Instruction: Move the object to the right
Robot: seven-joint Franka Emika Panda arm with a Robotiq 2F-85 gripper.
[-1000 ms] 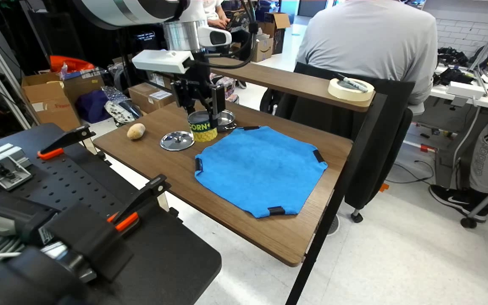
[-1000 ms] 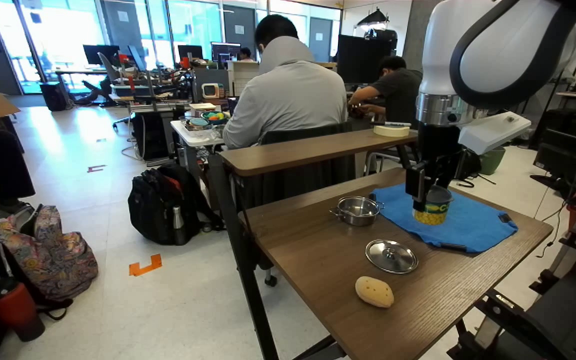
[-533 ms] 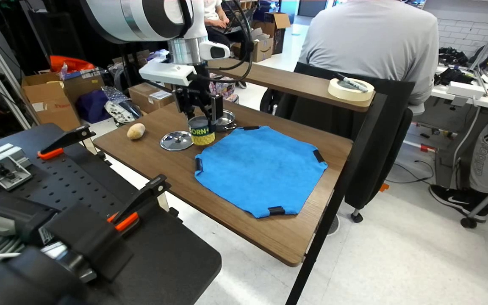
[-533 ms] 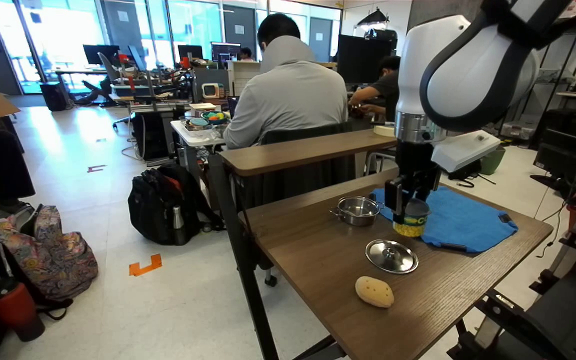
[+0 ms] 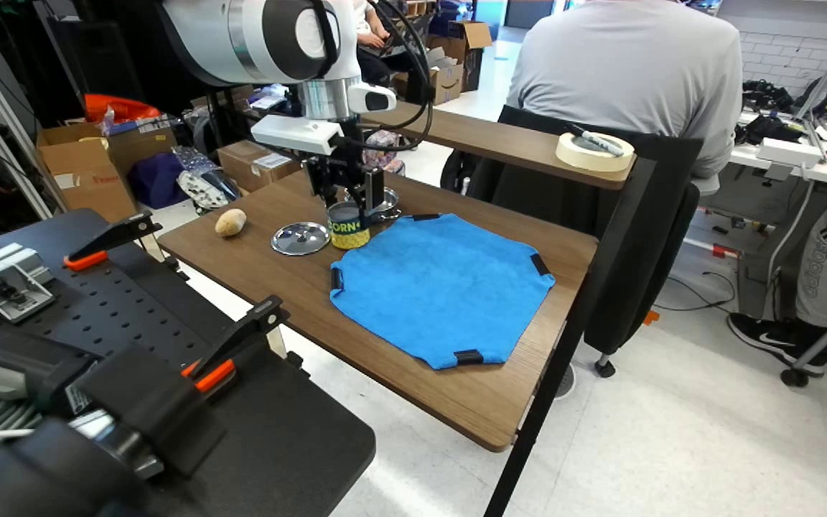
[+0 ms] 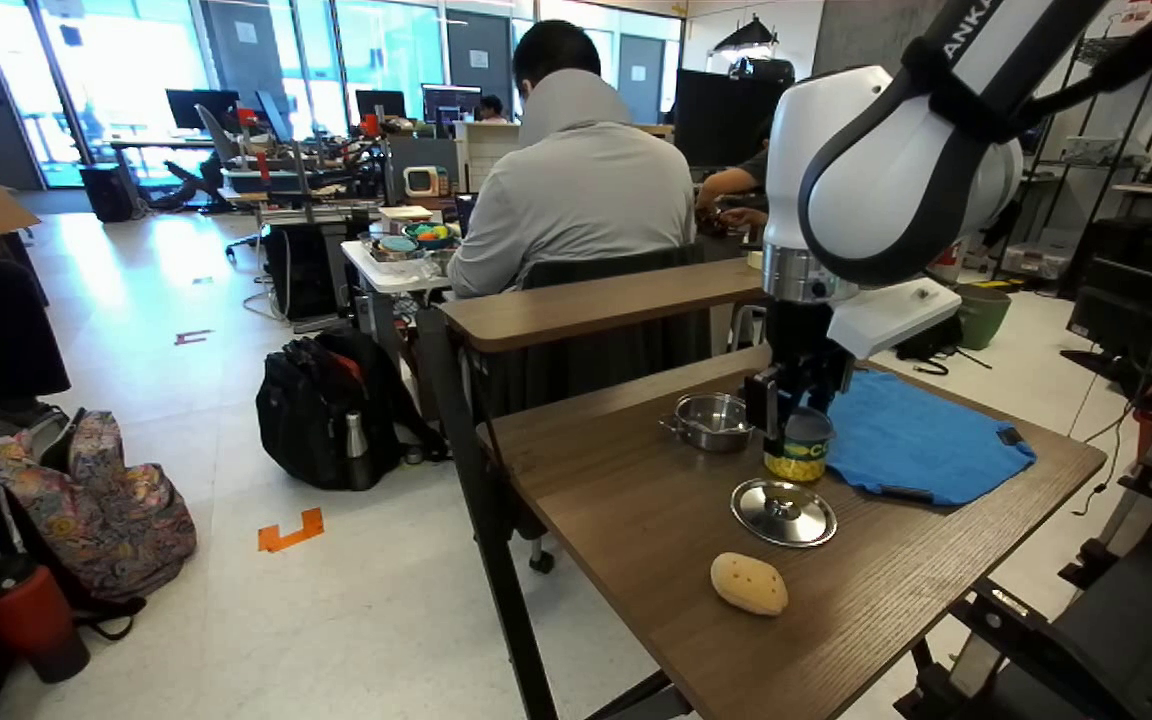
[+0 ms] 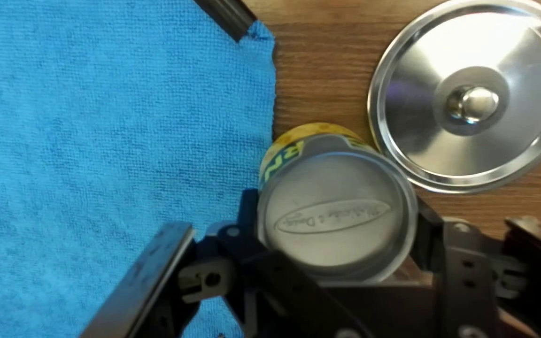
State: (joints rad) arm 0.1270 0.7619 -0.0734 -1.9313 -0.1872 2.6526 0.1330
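One black gripper (image 7: 337,220) clasps our cylindrical yellow-green corn can (image 6: 801,448); we now have it lower, near the round silvery metal lid (image 7: 470,96), so placing seems close.

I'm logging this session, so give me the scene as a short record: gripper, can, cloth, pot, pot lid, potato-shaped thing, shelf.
Gripper: closed on the corn can
Can pose: roughly upright, at the edge of the blue cloth; contact with the table unclear
Cloth: spread out, black strips on its edges
Pot: steel, uncovered, on the table
Pot lid: on the table, knob up, close to the can
Potato-shaped thing: tan, on the table
Shelf: tape roll with a marker on top
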